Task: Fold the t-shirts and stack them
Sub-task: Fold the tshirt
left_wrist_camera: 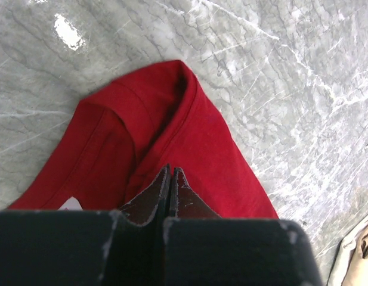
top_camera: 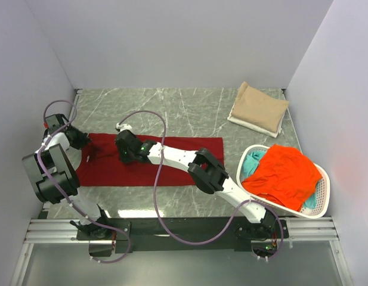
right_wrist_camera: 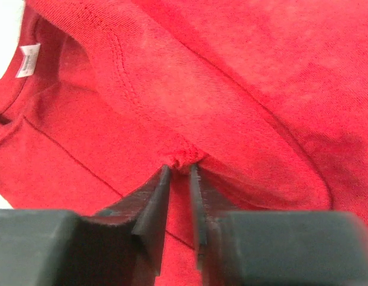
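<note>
A dark red t-shirt [top_camera: 172, 161] lies spread flat across the middle of the table. My left gripper [top_camera: 87, 143] is at its left end; in the left wrist view its jaws [left_wrist_camera: 170, 171] are pressed together on a raised fold of the red cloth [left_wrist_camera: 154, 119]. My right gripper [top_camera: 120, 155] is over the shirt's left part; in the right wrist view it [right_wrist_camera: 180, 167] pinches a small bunch of red cloth [right_wrist_camera: 231, 89], with the white neck label [right_wrist_camera: 27, 60] to the left. A folded tan t-shirt [top_camera: 259, 108] lies at the back right.
A white oval laundry basket [top_camera: 319, 205] stands at the right edge and holds a bright orange-red shirt [top_camera: 285, 176] over teal cloth [top_camera: 251, 162]. Grey walls close in the table on the left, back and right. The tan shirt's edge shows in the left wrist view [left_wrist_camera: 358, 256].
</note>
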You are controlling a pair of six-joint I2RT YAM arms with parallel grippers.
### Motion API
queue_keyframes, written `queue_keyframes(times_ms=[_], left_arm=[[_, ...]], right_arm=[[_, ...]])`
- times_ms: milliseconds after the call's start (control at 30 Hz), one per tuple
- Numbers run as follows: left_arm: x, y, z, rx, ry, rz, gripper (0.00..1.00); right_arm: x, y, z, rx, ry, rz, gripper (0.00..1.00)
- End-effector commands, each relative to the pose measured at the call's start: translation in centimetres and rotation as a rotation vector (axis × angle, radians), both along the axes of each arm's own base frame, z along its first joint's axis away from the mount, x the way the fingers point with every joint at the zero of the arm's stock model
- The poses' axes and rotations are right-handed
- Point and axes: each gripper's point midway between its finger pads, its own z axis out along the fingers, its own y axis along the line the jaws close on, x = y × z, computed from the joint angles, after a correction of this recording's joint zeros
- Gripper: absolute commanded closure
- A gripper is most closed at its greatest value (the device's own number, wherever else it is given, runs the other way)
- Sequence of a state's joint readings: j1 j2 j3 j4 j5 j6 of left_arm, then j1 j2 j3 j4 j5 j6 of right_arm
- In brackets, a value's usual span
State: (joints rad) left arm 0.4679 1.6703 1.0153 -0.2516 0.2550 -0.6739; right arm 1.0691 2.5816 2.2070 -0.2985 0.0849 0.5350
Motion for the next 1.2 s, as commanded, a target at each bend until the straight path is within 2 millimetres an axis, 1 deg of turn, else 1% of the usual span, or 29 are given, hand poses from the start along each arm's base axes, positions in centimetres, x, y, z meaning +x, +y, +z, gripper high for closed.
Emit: queue_keyframes(times_ms=[0, 33, 67, 167, 233, 267, 300, 333, 367, 400, 433, 467, 500, 533, 600, 633, 667, 733, 800, 833, 867, 900, 933, 1067, 1100, 1133, 1167], left_arm=[[0.4, 0.1, 2.0, 0.015, -0.067, -0.004, 1.00], [0.4, 0.1, 2.0, 0.017, -0.067, -0.004, 0.99], [0.4, 0.1, 2.0, 0.018, -0.067, -0.004, 1.00], [0.3, 0.1, 2.0, 0.017, -0.067, -0.006, 1.00], [0.2, 0.0, 2.1, 0.014, -0.069, -0.007, 1.00], [0.2, -0.1, 2.3, 0.013, -0.073, -0.008, 1.00], [0.2, -0.1, 2.4, 0.016, -0.075, -0.005, 1.00], [0.1, -0.2, 2.6, 0.012, -0.078, -0.005, 1.00], [0.0, -0.2, 2.8, 0.012, -0.081, -0.005, 1.00], [0.0, -0.4, 2.8, 0.010, -0.081, -0.004, 0.99], [-0.3, -0.5, 3.1, 0.010, -0.085, -0.002, 0.99], [-0.4, -0.5, 3.3, 0.012, -0.089, 0.001, 1.00], [-0.6, -0.5, 3.3, 0.014, -0.088, 0.002, 0.99], [-0.9, -0.6, 3.5, 0.017, -0.085, 0.005, 1.00], [-1.4, -0.7, 3.7, 0.022, -0.077, 0.008, 1.00], [-1.8, -0.8, 4.1, 0.026, -0.083, 0.009, 1.00], [-2.2, -1.1, 4.1, 0.019, -0.077, 0.010, 1.00], [-2.9, -1.5, 4.6, 0.014, -0.086, 0.026, 1.00], [-3.7, -1.7, 4.9, 0.018, -0.082, 0.039, 1.00], [-3.9, -1.8, 5.0, 0.015, -0.080, 0.047, 0.99], [-4.4, -2.0, 4.9, 0.006, -0.066, 0.053, 1.00], [-4.7, -2.2, 5.0, 0.006, -0.065, 0.056, 1.00], [-5.0, -2.3, 5.0, 0.000, -0.061, 0.063, 0.99], [-6.7, -3.2, 4.8, -0.008, -0.029, 0.094, 0.99], [-7.5, -3.8, 4.7, -0.014, -0.022, 0.093, 0.99], [-7.9, -4.0, 4.6, -0.012, -0.010, 0.106, 1.00], [-8.4, -4.3, 4.5, -0.010, 0.000, 0.110, 0.99]], right_arm=[[0.9, 0.0, -1.1, -0.009, -0.017, -0.071, 0.83], [1.0, 0.0, -1.0, -0.005, -0.018, -0.079, 0.86], [1.1, -0.1, -1.1, -0.007, -0.016, -0.092, 0.93], [0.9, -0.4, -1.0, 0.007, -0.003, -0.103, 1.00], [0.9, -0.4, -0.5, 0.027, -0.003, -0.108, 1.00], [0.7, -0.7, -0.1, 0.033, 0.007, -0.107, 1.00], [0.7, -0.6, 0.4, 0.054, 0.005, -0.104, 1.00], [0.3, -1.1, -0.1, 0.044, 0.018, -0.105, 1.00], [0.3, -1.1, 1.5, 0.067, 0.008, -0.103, 1.00], [0.1, -1.2, 2.1, 0.078, 0.009, -0.093, 1.00], [-0.2, -1.5, 2.0, 0.073, 0.011, -0.089, 1.00], [-0.3, -1.6, 3.4, 0.088, 0.002, -0.083, 1.00], [-0.4, -1.9, 3.8, 0.086, 0.003, -0.077, 1.00], [-0.5, -2.3, 4.9, 0.091, -0.005, -0.071, 1.00], [-0.9, -2.8, 5.5, 0.091, -0.002, -0.051, 1.00], [-1.3, -3.3, 5.3, 0.079, 0.002, -0.039, 1.00], [-1.2, -3.6, 6.4, 0.089, -0.004, -0.037, 1.00], [-1.7, -4.5, 6.8, 0.072, 0.000, -0.022, 1.00], [-2.1, -5.3, 6.7, 0.045, 0.011, -0.012, 1.00], [-2.3, -6.0, 7.0, 0.039, 0.015, -0.004, 1.00], [-2.4, -6.4, 7.0, 0.032, 0.018, -0.001, 1.00], [-2.8, -7.1, 6.4, 0.013, 0.031, 0.004, 1.00], [-2.8, -7.6, 7.2, 0.019, 0.031, 0.012, 1.00], [-3.0, -9.4, 7.3, -0.015, 0.038, 0.029, 1.00], [-3.2, -9.7, 7.1, -0.021, 0.056, 0.045, 1.00], [-3.0, -10.1, 7.2, -0.026, 0.058, 0.051, 1.00], [-3.1, -10.2, 7.2, -0.025, 0.068, 0.066, 1.00]])
